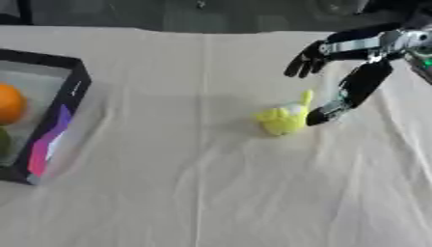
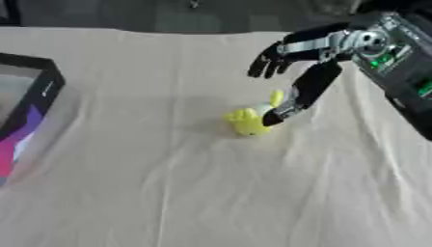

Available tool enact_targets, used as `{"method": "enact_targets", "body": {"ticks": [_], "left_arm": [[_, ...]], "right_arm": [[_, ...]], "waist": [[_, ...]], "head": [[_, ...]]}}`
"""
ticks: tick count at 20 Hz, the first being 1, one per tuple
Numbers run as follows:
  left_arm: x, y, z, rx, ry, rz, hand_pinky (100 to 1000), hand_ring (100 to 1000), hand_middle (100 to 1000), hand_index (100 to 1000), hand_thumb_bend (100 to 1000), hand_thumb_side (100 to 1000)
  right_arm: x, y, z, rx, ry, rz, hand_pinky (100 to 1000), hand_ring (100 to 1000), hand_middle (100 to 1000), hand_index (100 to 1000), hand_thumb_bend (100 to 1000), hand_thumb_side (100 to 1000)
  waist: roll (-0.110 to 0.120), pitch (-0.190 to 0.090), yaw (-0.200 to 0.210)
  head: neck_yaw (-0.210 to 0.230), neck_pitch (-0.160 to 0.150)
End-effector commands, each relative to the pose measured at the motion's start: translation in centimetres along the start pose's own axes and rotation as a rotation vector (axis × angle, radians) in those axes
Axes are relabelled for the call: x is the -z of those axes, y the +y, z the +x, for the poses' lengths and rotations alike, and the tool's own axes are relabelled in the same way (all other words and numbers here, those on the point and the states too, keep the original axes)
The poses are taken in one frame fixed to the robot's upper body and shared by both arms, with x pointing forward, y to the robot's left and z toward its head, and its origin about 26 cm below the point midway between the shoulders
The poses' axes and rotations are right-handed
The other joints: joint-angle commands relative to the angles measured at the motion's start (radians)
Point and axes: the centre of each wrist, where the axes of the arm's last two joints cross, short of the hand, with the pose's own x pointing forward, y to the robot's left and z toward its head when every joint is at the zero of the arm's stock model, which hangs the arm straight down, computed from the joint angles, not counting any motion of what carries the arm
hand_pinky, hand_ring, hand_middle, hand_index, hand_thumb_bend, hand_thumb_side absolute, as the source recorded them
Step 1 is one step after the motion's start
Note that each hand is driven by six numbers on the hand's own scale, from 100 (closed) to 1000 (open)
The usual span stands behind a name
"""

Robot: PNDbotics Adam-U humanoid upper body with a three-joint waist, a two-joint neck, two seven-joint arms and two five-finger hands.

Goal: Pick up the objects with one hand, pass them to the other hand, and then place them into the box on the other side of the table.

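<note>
Left eye view showed the most of the scene, so it served as the main reference. Nearest the robot lay the table (image 1: 219, 202), covered with a cream cloth (image 2: 168, 193) that carried long creases running away from the viewer.

At the left edge of the table stood the box (image 1: 59, 120), black-walled with a purple and pink panel on its outer side. Inside it sat an orange fruit (image 1: 10, 103), and below that a dark green item (image 1: 3, 142) was only partly visible (too little of it showed to identify).

Further in, right of centre, a small yellow-green toy (image 1: 285, 118) rested on the cloth, well apart from the box. One slender part of it pointed upward. Its exact form could not be made out.

The right hand (image 1: 354, 82) reached down from the upper right corner. Its thumb extended downward, the tip still well above the toy and not touching it. The fingers (image 2: 268, 61) hung spread and only slightly bent above and behind the toy, closed around nothing. The hand was therefore unclenched and not gripping.

Beyond the far table edge the background was dark.
</note>
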Motion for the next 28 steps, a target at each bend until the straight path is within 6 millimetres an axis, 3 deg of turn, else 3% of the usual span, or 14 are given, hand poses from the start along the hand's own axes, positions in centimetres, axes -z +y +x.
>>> {"method": "enact_targets", "body": {"ticks": [1,8,9,10,21,23,25,26,27,28], "left_arm": [[0.1,1.0,0.9,0.003,-0.034,0.021,810,670,607,673,691,390],[-0.2,1.1,1.0,-0.006,-0.035,0.024,811,672,606,672,687,399],[-0.2,1.1,1.0,-0.006,-0.035,0.024,811,672,605,672,685,400],[-0.2,1.1,1.0,-0.006,-0.035,0.026,811,675,606,674,642,379],[-0.3,1.0,0.6,-0.013,-0.001,0.027,810,674,600,674,636,400],[-0.3,1.0,0.6,-0.015,-0.001,0.026,812,675,601,675,640,405],[-0.3,0.9,0.6,-0.019,-0.003,0.023,811,674,599,674,646,414],[-0.3,0.9,0.6,-0.02,-0.002,0.023,811,674,599,674,647,416],[-0.3,0.9,0.6,-0.02,-0.002,0.023,811,674,599,675,647,417],[-0.3,0.9,0.6,-0.02,0.0,0.022,811,675,599,675,646,417]], "right_arm": [[0.6,-0.1,-0.6,-0.024,0.045,-0.037,881,857,831,863,612,427],[2.7,1.3,-2.8,-0.032,0.118,-0.046,878,854,822,860,597,403],[2.9,1.5,-3.1,-0.031,0.126,-0.041,877,854,818,860,625,347],[3.2,1.7,-3.4,-0.032,0.131,-0.03,878,855,821,860,592,395],[4.7,2.9,-5.7,-0.063,0.186,0.086,876,852,812,869,544,336],[4.8,3.0,-5.9,-0.064,0.195,0.07,869,835,774,836,521,298],[5.0,3.2,-6.0,-0.042,0.198,0.04,857,802,695,767,485,201],[5.0,3.3,-6.1,-0.024,0.207,0.013,851,779,625,719,411,113],[5.1,3.4,-6.2,-0.006,0.212,-0.021,841,742,530,626,284,100],[5.1,3.5,-6.2,0.021,0.216,-0.061,835,721,489,586,252,100]], "waist": [[0.011,-0.014,0.004],[0.015,-0.007,0.009],[0.016,-0.006,0.009],[0.017,-0.005,0.01],[0.018,0.001,0.016],[0.018,0.003,0.016],[0.018,0.004,0.015],[0.018,0.004,0.015],[0.018,0.004,0.015],[0.018,0.003,0.015]], "head": [[-0.007,-0.012],[-0.011,-0.012],[-0.012,-0.014],[-0.012,-0.016],[-0.012,-0.018],[-0.011,-0.021],[-0.011,-0.023],[-0.01,-0.021],[-0.009,-0.021],[-0.01,-0.022]]}}
